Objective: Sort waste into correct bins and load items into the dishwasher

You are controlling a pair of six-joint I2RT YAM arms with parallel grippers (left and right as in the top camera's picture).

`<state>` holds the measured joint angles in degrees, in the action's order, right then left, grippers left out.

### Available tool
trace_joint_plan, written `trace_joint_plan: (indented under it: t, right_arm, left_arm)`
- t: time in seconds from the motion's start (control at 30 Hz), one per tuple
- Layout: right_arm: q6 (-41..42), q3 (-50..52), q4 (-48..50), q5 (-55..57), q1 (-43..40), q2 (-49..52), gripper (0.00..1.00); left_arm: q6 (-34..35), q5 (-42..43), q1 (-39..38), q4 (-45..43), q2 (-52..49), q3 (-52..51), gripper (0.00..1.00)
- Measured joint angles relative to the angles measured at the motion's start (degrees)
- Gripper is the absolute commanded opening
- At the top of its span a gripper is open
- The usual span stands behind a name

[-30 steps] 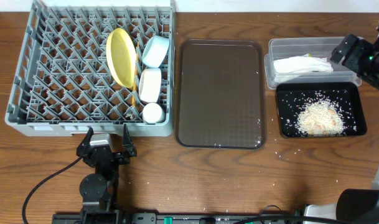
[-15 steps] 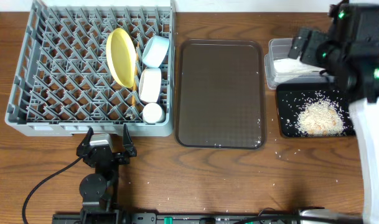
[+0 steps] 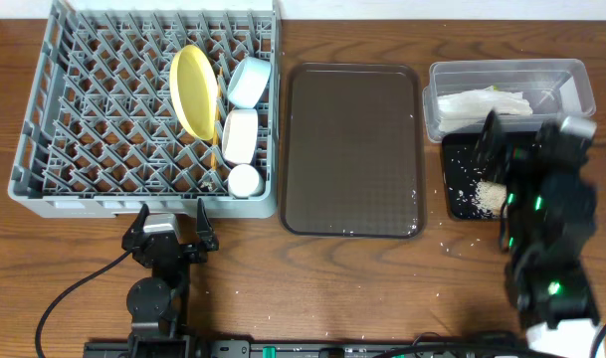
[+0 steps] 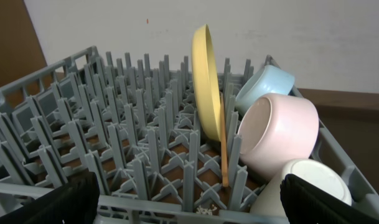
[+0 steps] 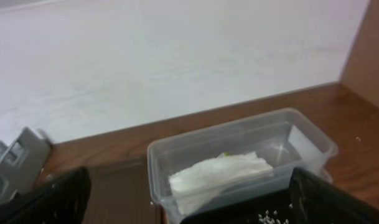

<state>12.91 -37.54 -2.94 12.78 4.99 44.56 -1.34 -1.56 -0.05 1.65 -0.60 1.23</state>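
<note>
In the upper left of the overhead view, the dish rack (image 3: 44, 109) holds the yellow plate (image 3: 193, 89) on edge between pegs (presumably to keep it from tipping), its long axis running up and down the frame. The blue bowl (image 3: 250, 82), white bowl (image 3: 240, 135) and cup (image 3: 244, 180) lie tipped just to its right, with the chopsticks (image 4: 224, 143) upright between. At right, the napkin (image 3: 482, 102) lies left-to-right in the clear tub (image 3: 571, 75), with rice (image 3: 487, 194) in the black tray (image 3: 460, 159) below. The left gripper (image 3: 170, 217) below the rack and the right gripper (image 5: 189, 193) over the tray are both spread and empty.
</note>
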Motion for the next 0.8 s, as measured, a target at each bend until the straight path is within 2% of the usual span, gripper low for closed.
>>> trace_joint_plan:
  t: [0.17, 0.37, 0.57, 0.8]
  right_arm:
    - [-1.4, 17.0, 5.8, -3.3, -0.1, -13.0, 0.99]
    - [-1.9, 28.8, 7.8, -5.6, -0.1, -24.6, 0.99]
    - [-1.9, 35.9, 10.6, -6.7, -0.1, -31.9, 0.99]
    - [-1.9, 37.1, 7.7, -6.8, -0.1, -34.8, 0.99]
  left_arm:
    - [0.0, 0.0, 0.0, 0.0, 0.0, 0.0, 0.95]
    - [0.0, 0.0, 0.0, 0.0, 0.0, 0.0, 0.94]
    - [0.0, 0.0, 0.0, 0.0, 0.0, 0.0, 0.94]
    - [0.0, 0.0, 0.0, 0.0, 0.0, 0.0, 0.94]
